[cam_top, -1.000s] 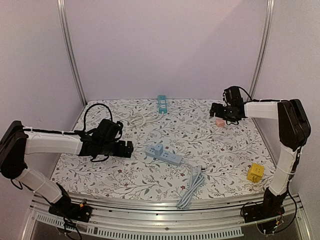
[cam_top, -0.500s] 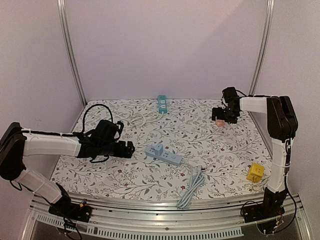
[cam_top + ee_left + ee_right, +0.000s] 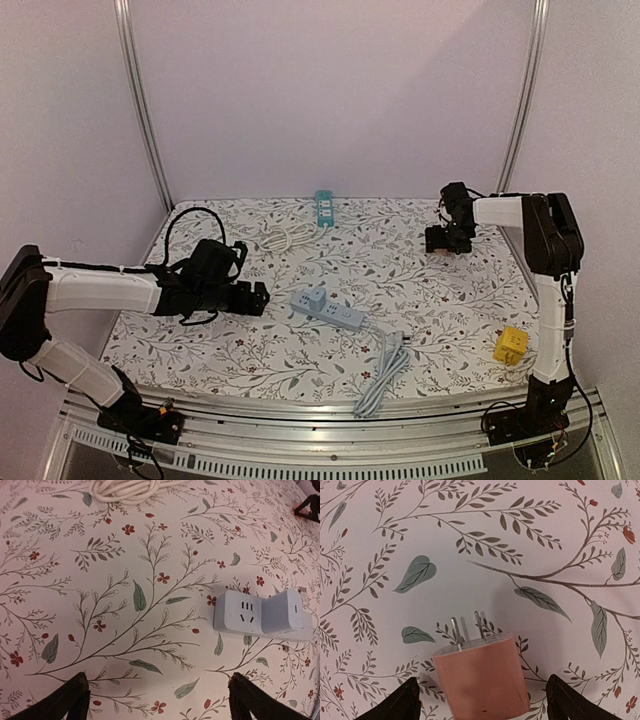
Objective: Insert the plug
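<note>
A pink plug [image 3: 480, 677] lies on the floral tablecloth, its two metal prongs pointing away from the right wrist camera. My right gripper [image 3: 482, 700] is open, with a finger on each side of the plug and a gap on both sides. From above, that gripper [image 3: 443, 240] covers the plug at the back right. A grey-blue power strip [image 3: 327, 308] lies mid-table with a cube adapter [image 3: 285, 611] in it and a free socket [image 3: 245, 611] beside the adapter. My left gripper [image 3: 255, 298] hovers open to its left, its jaws [image 3: 159, 697] holding nothing.
A teal power strip [image 3: 323, 208] and a coiled white cable [image 3: 288, 238] lie at the back. A yellow plug [image 3: 511, 345] sits near the front right. The grey strip's cable [image 3: 385, 372] runs to the front edge. Metal posts stand at the back corners.
My right gripper has come down around the pink plug, which showed beside it before, and its elbow has moved in towards the left. The left gripper has barely shifted.
</note>
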You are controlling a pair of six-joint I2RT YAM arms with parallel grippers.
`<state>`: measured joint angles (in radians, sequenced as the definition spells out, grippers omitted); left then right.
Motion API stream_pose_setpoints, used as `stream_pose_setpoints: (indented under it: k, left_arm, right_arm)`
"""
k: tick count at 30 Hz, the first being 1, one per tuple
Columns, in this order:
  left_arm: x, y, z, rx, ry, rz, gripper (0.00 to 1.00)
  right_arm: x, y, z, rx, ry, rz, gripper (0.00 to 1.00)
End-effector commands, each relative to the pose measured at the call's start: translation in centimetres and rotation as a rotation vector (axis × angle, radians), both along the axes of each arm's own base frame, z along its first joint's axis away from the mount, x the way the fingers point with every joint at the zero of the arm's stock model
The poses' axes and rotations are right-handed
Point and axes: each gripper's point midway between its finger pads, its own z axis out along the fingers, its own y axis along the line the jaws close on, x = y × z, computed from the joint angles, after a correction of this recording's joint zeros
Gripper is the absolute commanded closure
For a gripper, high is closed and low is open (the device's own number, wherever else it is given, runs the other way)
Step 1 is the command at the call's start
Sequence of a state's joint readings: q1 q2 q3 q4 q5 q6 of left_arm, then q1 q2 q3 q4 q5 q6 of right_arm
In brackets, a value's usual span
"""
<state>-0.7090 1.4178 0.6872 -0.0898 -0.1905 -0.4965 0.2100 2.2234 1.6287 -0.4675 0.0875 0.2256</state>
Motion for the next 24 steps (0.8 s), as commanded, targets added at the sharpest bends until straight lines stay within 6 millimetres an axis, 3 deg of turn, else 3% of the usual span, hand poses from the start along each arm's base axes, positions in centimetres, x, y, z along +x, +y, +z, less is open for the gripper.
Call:
stream_pose_setpoints:
  k: [1,5,9,20,24]
  left_arm:
    - [-0.2,-0.4,-0.4,0.02,0.002,-0.026,0.04]
    - [-0.1,-0.4,-0.6,0.033,0.006,-0.025,0.04]
    - [0.1,-0.4,-0.8,0.044,0.007,-0.024,0.04]
    - [0.5,0.4,-0.8,0.093,-0.004,-0.002,0.04]
    - [0.5,0.8,-0.5,0.102,-0.014,0.008,0.05]
  right_arm:
    - [0.2,-0.8,-1.4,-0.048,0.03,0.008,0.17]
    - [0.5,-1.0,-1.7,-0.07,0.029,0.01,0.24]
    - [0.5,-1.0,-1.7,-0.07,0.03,0.019,0.43]
    - [1.1,-0.8,-0.7,-0.062,-0.003,0.027,0.74]
    - [1.2,-0.5,0.6,-0.049,-0.022,0.025,0.78]
